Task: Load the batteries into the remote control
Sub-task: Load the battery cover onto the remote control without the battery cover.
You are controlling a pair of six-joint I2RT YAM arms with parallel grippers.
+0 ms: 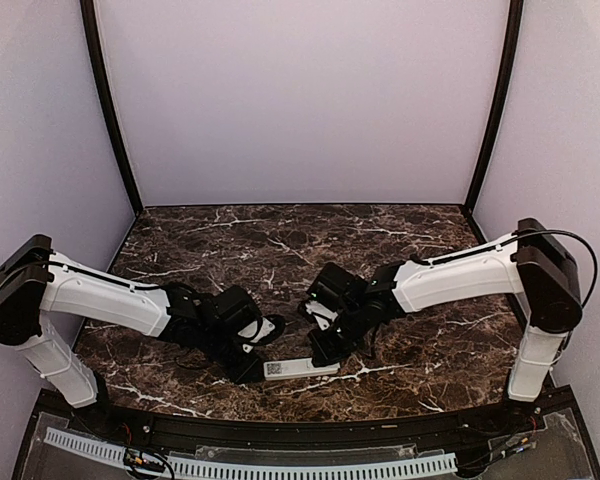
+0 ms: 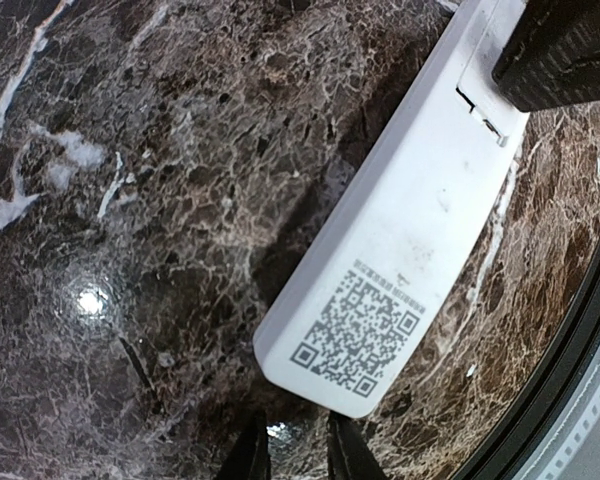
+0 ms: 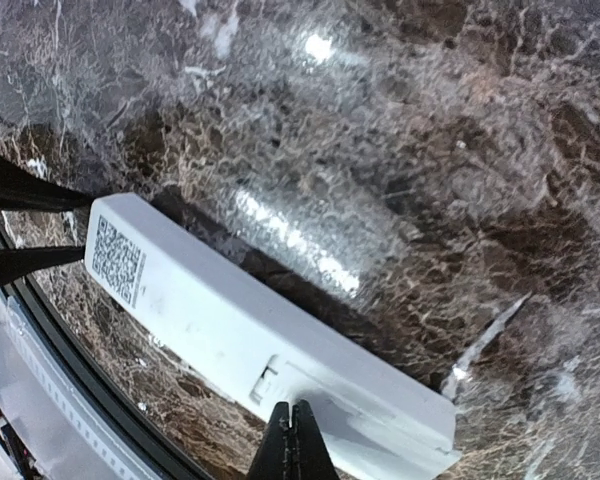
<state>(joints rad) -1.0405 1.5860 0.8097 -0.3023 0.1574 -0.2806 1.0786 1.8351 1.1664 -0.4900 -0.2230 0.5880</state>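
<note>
The remote control (image 1: 300, 368) lies back-up, battery cover (image 3: 360, 410) on.

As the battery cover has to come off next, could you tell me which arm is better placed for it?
Likely the right. The right gripper, fingers shut, has its tips at the seam of the battery cover on the remote control. The left gripper is open by the QR code end, away from it.

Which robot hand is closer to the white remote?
Right. The right gripper, fingers shut, touches the remote at its cover end; the left gripper sits just off the QR-code end.
</note>
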